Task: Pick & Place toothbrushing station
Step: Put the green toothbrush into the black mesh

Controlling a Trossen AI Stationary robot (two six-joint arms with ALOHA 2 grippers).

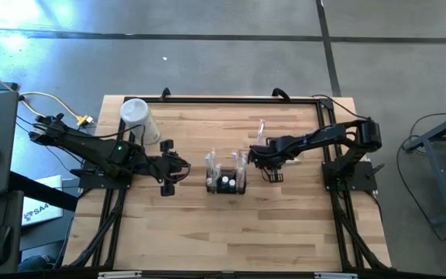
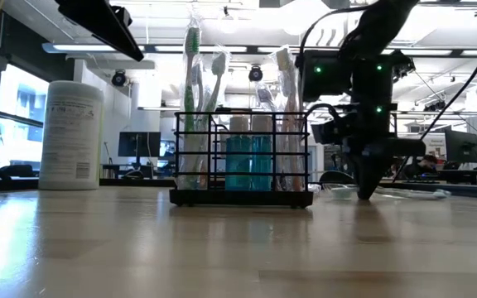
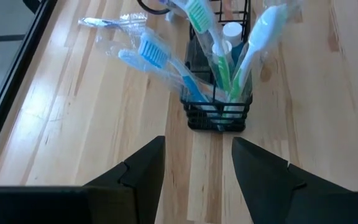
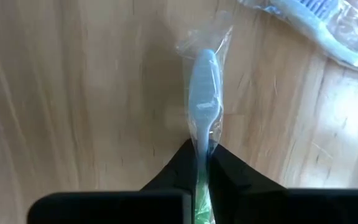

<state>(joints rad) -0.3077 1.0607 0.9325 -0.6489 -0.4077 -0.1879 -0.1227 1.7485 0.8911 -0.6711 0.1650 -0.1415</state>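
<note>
Standing on the wooden table point(image 1: 192, 232), near its middle, the toothbrushing station point(image 1: 226, 183) is between the two arms.

The white cylindrical container point(image 1: 137, 116) stands at the far left corner. The black caddy holds several wrapped toothbrushes point(image 3: 225, 74) upright. The left gripper point(image 3: 196, 167) waits just beside the caddy with its fingers partly open and nothing between them. The right gripper point(image 4: 201, 163) is on the other side, low over the table, pinching one wrapped toothbrush point(image 4: 203, 96). Another wrapped toothbrush point(image 4: 319, 22) lies on the table near it.
</note>
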